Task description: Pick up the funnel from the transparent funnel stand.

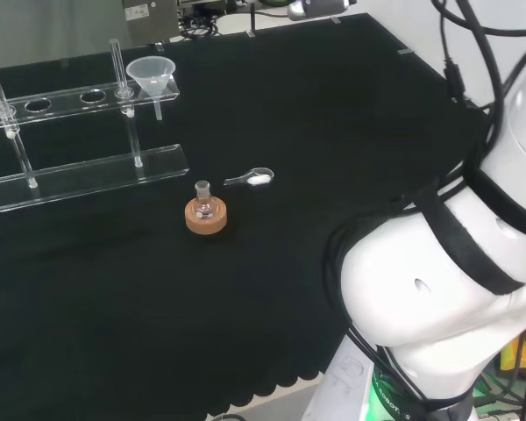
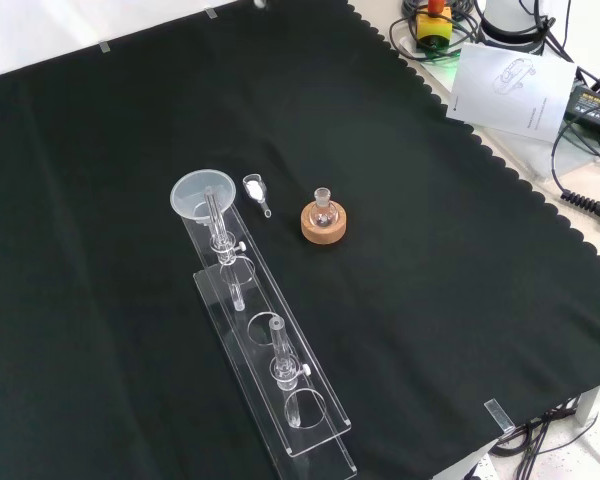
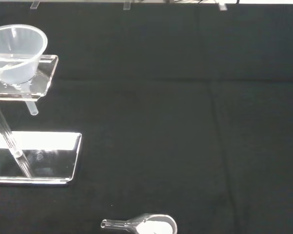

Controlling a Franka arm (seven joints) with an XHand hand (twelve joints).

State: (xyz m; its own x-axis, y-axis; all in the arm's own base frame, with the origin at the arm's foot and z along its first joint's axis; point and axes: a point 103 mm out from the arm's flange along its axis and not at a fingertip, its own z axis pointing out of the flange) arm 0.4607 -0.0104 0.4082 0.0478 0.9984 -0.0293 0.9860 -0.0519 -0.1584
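While the clear plastic cone-shaped funnel (image 1: 152, 75) sits untouched in the end hole of the transparent acrylic funnel stand (image 1: 88, 167), your whole task remains: approach, grasp, lift. You cannot tell the fingers' state.

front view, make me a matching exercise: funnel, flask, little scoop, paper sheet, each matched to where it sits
Things:
1. funnel
2. flask
3. scoop
4. paper sheet

Places:
A. off the black cloth, at the view's upper right
B. flat on the cloth between the funnel and the cork ring
C. in the end hole of the clear funnel stand
D. upright on the cork ring

Pairs: 1-C, 2-D, 3-B, 4-A
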